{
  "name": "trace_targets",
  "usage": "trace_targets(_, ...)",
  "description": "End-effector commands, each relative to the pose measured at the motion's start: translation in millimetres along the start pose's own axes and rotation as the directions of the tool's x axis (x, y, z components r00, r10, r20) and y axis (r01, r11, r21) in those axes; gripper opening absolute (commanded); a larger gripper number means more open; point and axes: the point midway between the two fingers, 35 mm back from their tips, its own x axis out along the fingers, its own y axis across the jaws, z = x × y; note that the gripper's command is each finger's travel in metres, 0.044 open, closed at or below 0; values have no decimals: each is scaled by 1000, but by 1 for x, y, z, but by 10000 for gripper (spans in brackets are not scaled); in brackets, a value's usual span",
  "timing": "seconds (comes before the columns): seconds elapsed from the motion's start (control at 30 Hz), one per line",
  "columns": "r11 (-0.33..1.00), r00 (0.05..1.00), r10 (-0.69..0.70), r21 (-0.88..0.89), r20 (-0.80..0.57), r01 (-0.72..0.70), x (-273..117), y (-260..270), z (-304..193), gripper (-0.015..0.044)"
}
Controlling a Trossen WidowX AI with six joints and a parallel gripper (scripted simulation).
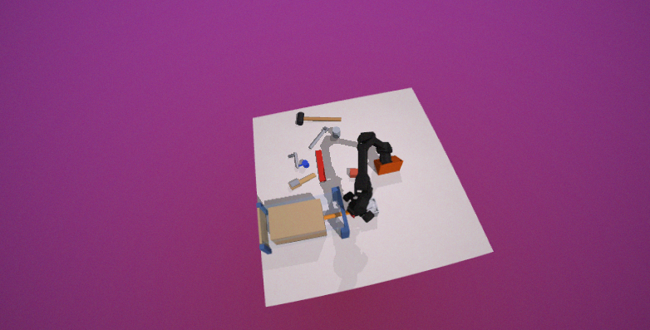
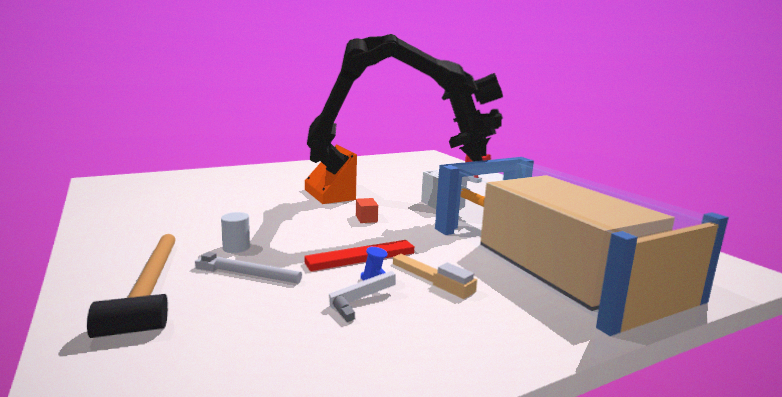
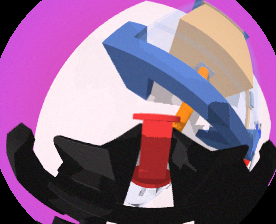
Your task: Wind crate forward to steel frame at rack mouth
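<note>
The tan crate (image 1: pixel 297 219) (image 2: pixel 538 230) (image 3: pixel 204 52) sits flat in the clear-panelled cubby. A gap shows between its front and the blue frame (image 1: pixel 339 198) (image 2: pixel 448 200) (image 3: pixel 124 60). An orange strap (image 1: pixel 331 216) (image 2: pixel 473 197) (image 3: pixel 185 114) runs from the crate under the frame's top bar toward the grey winch (image 1: pixel 374 208) (image 2: pixel 430 189). My gripper (image 2: pixel 477 158) (image 3: pixel 154 128) is shut on the winch handle's red grip, just on the winch side of the frame. The grip stands nearly upright between the fingers. The key and the winch's top hole are hidden.
A grey crank with a blue knob (image 2: pixel 375 262), a red bar (image 1: pixel 320 165) (image 2: pixel 358 255), a brush (image 2: pixel 453 279), a grey wrench (image 2: pixel 254 270), a mallet (image 2: pixel 128 315), a grey cylinder (image 2: pixel 235 231) and a red block (image 2: pixel 366 210) lie or stand on the bench.
</note>
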Motion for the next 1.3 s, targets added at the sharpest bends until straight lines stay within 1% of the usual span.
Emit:
trace_targets(0.0, 999, 999, 32, -4, -1, -32, 0, 18, -1, 0)
trace_targets(1.27, 999, 999, 37, -4, -1, -37, -11, 77, -17, 0)
